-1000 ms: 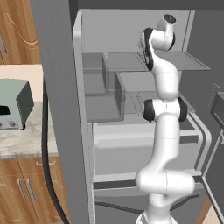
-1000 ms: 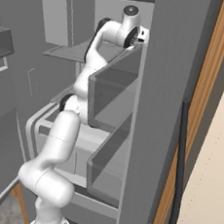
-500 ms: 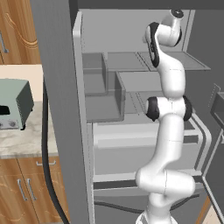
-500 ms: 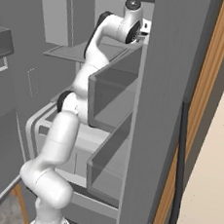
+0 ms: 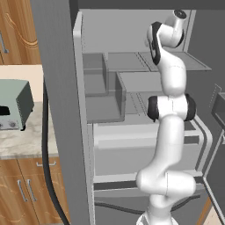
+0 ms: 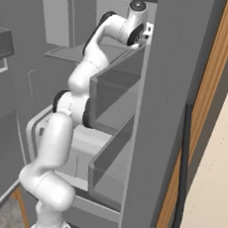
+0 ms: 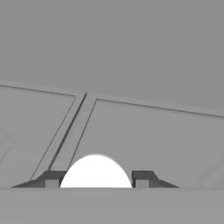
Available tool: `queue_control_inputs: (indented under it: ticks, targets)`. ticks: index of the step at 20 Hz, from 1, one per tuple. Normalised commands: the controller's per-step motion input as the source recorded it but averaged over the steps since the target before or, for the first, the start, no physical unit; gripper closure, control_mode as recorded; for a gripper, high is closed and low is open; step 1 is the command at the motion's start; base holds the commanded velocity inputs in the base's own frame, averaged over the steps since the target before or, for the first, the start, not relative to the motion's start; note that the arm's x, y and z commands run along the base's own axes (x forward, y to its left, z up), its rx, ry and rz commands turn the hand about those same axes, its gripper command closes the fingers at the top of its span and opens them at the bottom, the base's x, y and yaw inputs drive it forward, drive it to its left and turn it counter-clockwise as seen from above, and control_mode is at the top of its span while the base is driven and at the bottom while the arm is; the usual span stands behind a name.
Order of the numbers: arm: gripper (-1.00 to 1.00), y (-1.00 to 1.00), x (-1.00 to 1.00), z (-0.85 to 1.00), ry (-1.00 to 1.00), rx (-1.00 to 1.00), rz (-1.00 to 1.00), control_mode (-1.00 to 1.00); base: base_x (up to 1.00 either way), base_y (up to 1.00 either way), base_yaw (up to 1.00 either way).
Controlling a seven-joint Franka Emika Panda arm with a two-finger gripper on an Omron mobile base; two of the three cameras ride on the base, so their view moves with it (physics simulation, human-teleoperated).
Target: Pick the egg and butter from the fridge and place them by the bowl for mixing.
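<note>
My gripper (image 7: pixel 92 178) closed on egg (image 7: pixel 95 171), white dome between tips, above fridge (image 5: pixel 132 110) upper shelf. Keep squeeze gentle, back out level, clear shelf front edge, then head toward bowl.

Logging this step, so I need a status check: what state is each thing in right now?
Fridge: door open, shelves and bins exposed.
Egg: between the fingertips, lifted off the shelf.
End effector: shut on the egg, high inside the fridge.
Toaster oven: door closed, on the counter.
</note>
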Motion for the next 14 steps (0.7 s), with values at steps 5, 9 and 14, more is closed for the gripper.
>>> queue_control_inputs:
  ticks: [5,9,14]
  targets:
    - [1.0,0.21,-0.72,-0.57,-0.34,-0.06,0.0,-1.0,0.0,0.0,0.0]
    - [1.0,0.32,-1.0,-0.97,-0.52,-0.09,0.0,-1.0,0.0,0.0,0.0]
    - [1.0,0.36,-1.0,-0.97,-0.2,-0.02,0.0,-1.0,0.0,0.0,0.0]
